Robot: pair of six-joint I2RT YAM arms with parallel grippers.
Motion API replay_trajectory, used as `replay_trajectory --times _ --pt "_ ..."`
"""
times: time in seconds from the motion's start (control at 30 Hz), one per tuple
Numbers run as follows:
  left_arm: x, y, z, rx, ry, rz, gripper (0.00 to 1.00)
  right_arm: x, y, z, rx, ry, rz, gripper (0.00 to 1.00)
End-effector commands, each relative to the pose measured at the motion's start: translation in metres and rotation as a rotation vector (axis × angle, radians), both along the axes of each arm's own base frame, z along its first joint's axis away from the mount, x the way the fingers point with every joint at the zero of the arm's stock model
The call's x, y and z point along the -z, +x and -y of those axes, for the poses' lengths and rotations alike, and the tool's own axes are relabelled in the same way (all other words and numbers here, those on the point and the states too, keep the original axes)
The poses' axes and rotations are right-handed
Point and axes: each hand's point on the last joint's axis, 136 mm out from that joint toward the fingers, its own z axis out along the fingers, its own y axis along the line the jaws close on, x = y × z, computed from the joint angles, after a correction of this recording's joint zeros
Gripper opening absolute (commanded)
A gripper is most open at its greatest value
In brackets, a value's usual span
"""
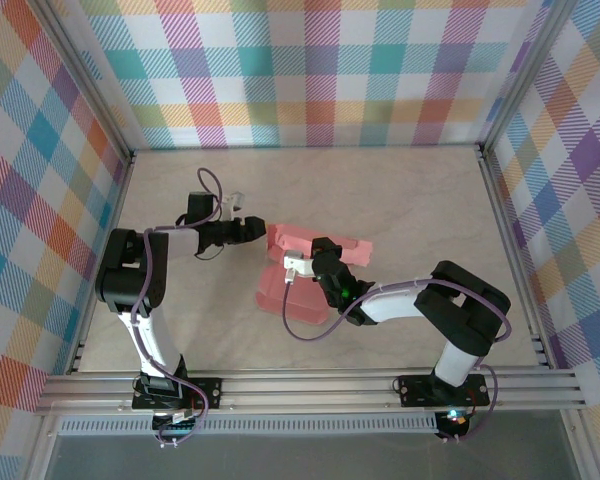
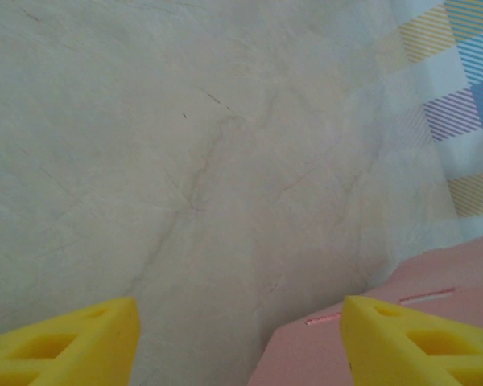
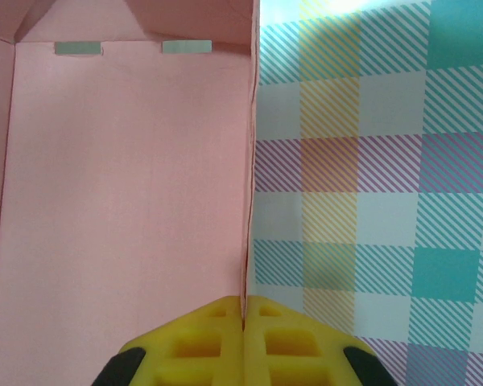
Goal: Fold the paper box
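Overhead, the left arm (image 1: 145, 275) bends at the elbow and reaches rightward; the right arm (image 1: 460, 310) extends leftward over the paper box (image 1: 292, 298), which lies mid-desk (image 1: 400, 190). At the left wrist, the left pincer (image 2: 240, 330) stands open, with one finger (image 2: 419, 338) above the box's corner. At the right wrist, the right pincer (image 3: 243, 342) is closed, pinching an upright wall of the box.

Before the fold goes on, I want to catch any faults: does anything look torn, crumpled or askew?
Nothing stands out. The paper box stands half folded, its card smooth and untorn; the right gripper pinches one raised wall by its edge, and the left gripper hangs open at the box's corner.
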Motion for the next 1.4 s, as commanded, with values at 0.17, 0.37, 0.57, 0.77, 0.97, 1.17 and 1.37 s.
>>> replay_trajectory --times 0.17,0.37,0.57,0.77,0.97,1.17,1.37 --pt "-0.016 -0.029 0.019 0.043 0.028 0.183 0.64 -0.010 -0.002 -0.012 -0.028 0.063 0.008 0.00" --pt "-0.019 -0.036 0.030 0.019 0.097 0.300 0.56 -0.012 -0.001 -0.013 -0.034 0.057 0.018 0.00" --pt "-0.021 -0.034 0.031 -0.037 0.166 0.361 0.47 -0.015 -0.003 -0.015 -0.039 0.057 0.022 0.00" --pt "-0.017 -0.046 0.038 -0.032 0.175 0.393 0.46 -0.009 -0.004 -0.015 -0.038 0.052 0.004 0.00" --pt "-0.021 -0.060 0.035 -0.087 0.172 0.491 0.43 -0.004 -0.005 -0.015 -0.034 0.048 -0.019 0.00" --pt "-0.022 -0.065 0.041 -0.108 0.162 0.560 0.43 0.004 -0.002 -0.015 -0.039 0.022 0.036 0.00" --pt "-0.020 -0.068 0.043 -0.118 0.181 0.593 0.43 0.004 -0.002 -0.014 -0.034 0.026 0.038 0.00"
